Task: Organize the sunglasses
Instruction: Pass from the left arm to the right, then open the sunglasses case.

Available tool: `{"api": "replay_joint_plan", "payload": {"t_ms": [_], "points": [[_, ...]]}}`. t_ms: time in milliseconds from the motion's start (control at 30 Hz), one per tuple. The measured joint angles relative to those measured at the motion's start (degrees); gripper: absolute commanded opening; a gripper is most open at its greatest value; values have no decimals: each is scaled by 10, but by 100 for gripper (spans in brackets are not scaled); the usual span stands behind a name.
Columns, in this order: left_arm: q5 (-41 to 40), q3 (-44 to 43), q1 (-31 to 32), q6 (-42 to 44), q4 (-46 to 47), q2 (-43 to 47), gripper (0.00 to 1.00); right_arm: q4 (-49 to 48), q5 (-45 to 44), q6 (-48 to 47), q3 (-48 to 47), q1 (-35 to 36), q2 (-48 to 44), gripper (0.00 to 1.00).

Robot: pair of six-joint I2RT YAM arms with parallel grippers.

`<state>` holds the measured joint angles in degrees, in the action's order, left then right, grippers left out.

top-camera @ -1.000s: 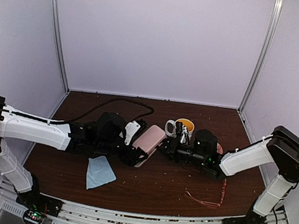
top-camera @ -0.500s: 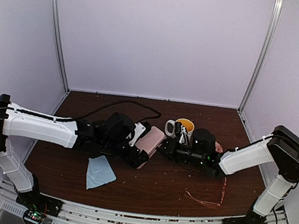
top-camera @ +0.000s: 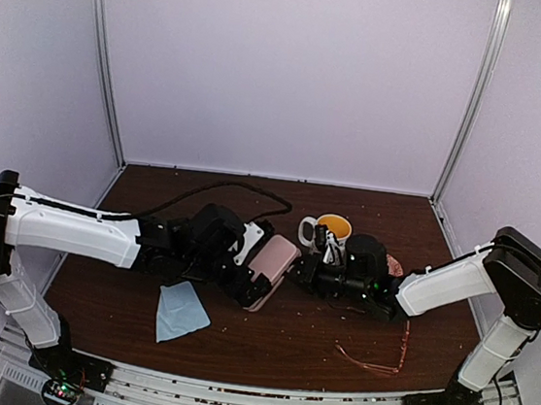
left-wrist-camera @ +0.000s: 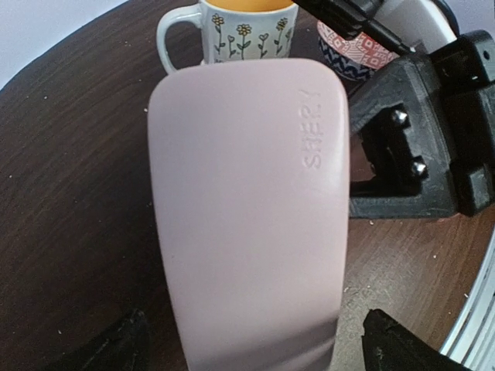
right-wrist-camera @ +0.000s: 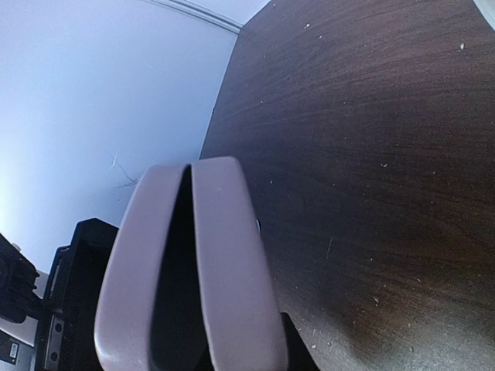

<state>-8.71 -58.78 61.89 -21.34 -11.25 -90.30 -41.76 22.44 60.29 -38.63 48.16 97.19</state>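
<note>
The sunglasses (top-camera: pixel 375 357) lie flat on the table at the front right, away from both grippers. The pink case (top-camera: pixel 273 262) stands tilted between the two arms. My left gripper (top-camera: pixel 255 267) straddles its near end. In the left wrist view the case (left-wrist-camera: pixel 247 193) fills the middle and a small gap shows beside each of the fingertips (left-wrist-camera: pixel 383 340). My right gripper (top-camera: pixel 303 273) is at the case's right edge (left-wrist-camera: pixel 387 154). In the right wrist view the case (right-wrist-camera: pixel 232 270) is edge-on with its two halves slightly apart, and one of the fingers (right-wrist-camera: pixel 298 352) is against one half.
A flowered mug (top-camera: pixel 333 229) stands just behind the case. A patterned pink-and-blue dish (top-camera: pixel 395 268) sits behind the right gripper. A light blue cloth (top-camera: pixel 181 312) lies front left. A black cable (top-camera: pixel 233 190) loops at the back.
My left gripper has opened wider round the case. The case has tipped more onto its edge and shifted slightly forward. The right gripper stayed at the case.
</note>
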Motion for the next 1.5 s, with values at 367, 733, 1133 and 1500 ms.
{"api": "replay_joint_plan", "payload": {"t_ms": [367, 733, 1133, 1500], "points": [[5, -31, 9, 2, -9, -40, 98, 9, 0, -1, 0, 0, 0, 0], [-47, -55, 9, 5, -52, -58, 95, 9, 0, -1, 0, 3, 0, 0], [-76, -57, 18, 9, -61, -57, 83, 17, -13, -22, 0, 4, 0, 0], [-75, -57, 4, 15, -73, -39, 82, 54, -31, -66, 0, 4, -17, 0]]}}
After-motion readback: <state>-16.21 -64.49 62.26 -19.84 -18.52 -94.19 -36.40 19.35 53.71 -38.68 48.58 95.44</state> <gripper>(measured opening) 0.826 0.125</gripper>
